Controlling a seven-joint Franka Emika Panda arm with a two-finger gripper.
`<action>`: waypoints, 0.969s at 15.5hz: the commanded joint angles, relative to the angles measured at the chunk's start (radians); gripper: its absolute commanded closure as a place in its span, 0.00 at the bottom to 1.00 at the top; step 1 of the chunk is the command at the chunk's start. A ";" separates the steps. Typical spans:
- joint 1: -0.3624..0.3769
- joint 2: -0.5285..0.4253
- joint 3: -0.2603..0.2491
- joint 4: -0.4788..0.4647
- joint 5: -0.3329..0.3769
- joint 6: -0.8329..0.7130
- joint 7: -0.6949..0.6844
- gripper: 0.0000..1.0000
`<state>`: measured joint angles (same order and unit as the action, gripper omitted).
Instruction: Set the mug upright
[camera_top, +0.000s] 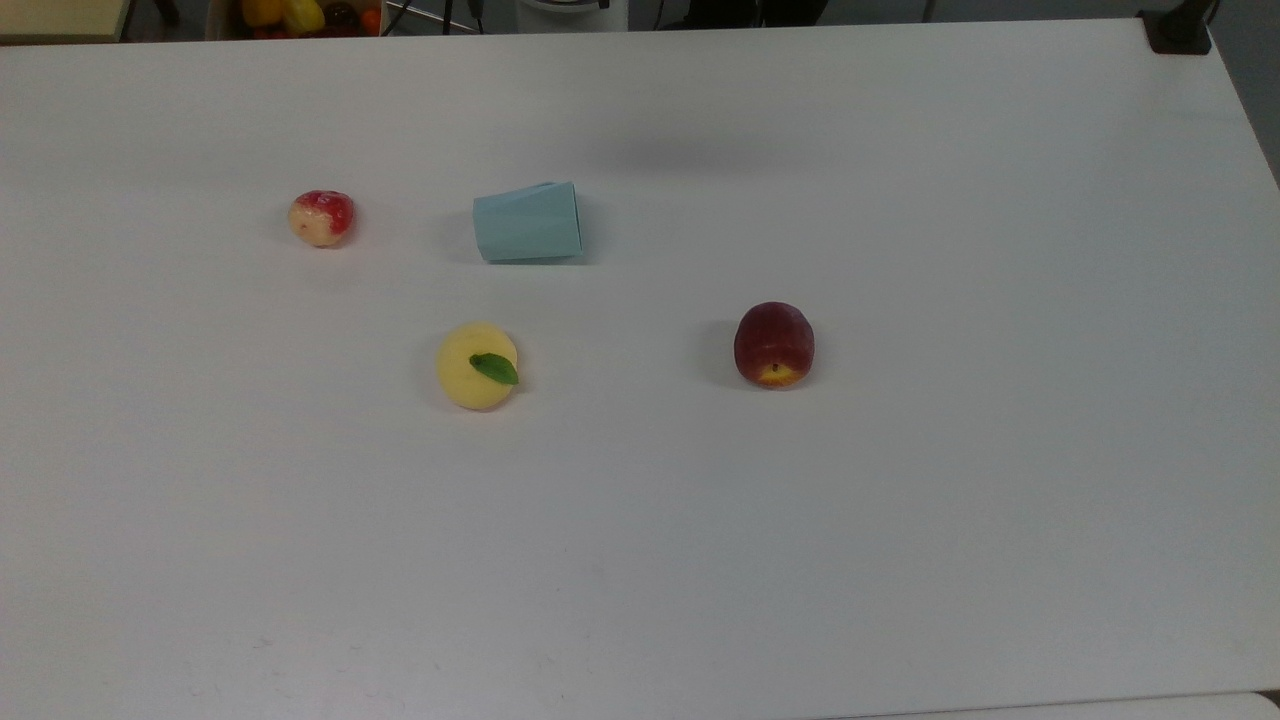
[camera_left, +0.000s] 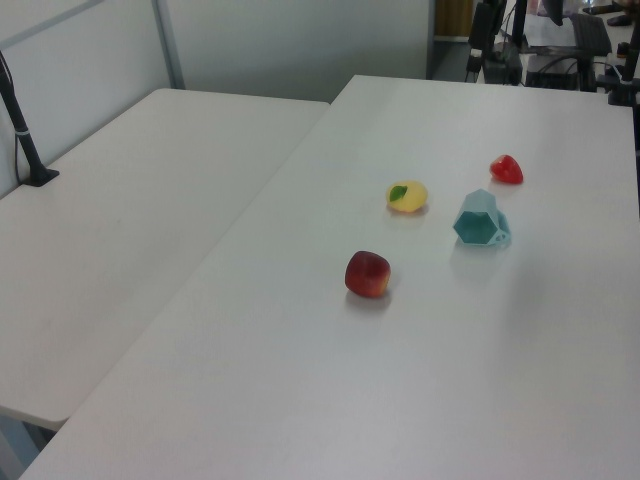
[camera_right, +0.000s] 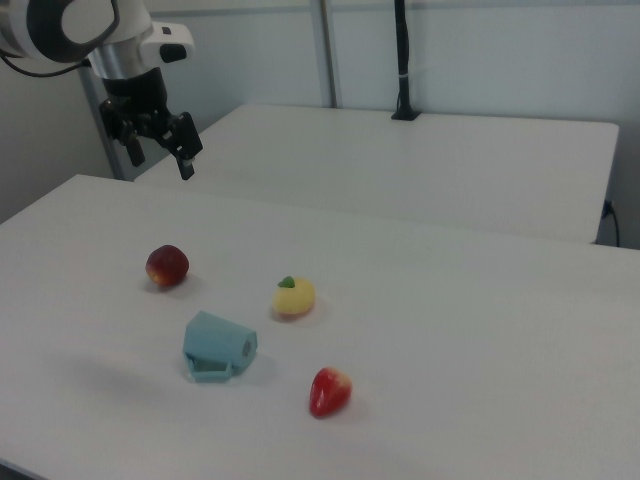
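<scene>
The pale blue faceted mug (camera_top: 528, 222) lies on its side on the white table (camera_top: 900, 520). In the left view its hexagonal opening faces the camera, mug (camera_left: 480, 220). In the right view the mug (camera_right: 218, 346) lies with its handle against the table near the front edge. My gripper (camera_right: 160, 157) hangs high in the air at the right view's upper left, well above and behind the mug. It is open with nothing between its fingers.
Three fruits lie around the mug: a strawberry (camera_top: 322, 217), a yellow fruit with a green leaf (camera_top: 478, 365) and a dark red peach (camera_top: 774, 344). A second white table (camera_left: 130, 230) adjoins at the left view's left, with a black pole (camera_left: 22, 125) clamped to it.
</scene>
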<state>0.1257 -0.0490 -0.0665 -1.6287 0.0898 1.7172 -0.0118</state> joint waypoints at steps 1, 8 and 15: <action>0.058 -0.015 -0.038 -0.016 0.005 -0.008 -0.011 0.00; 0.038 -0.017 -0.027 -0.017 0.005 -0.008 -0.014 0.00; 0.037 -0.019 -0.022 -0.017 0.010 -0.008 -0.028 0.00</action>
<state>0.1586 -0.0485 -0.0838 -1.6298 0.0898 1.7171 -0.0160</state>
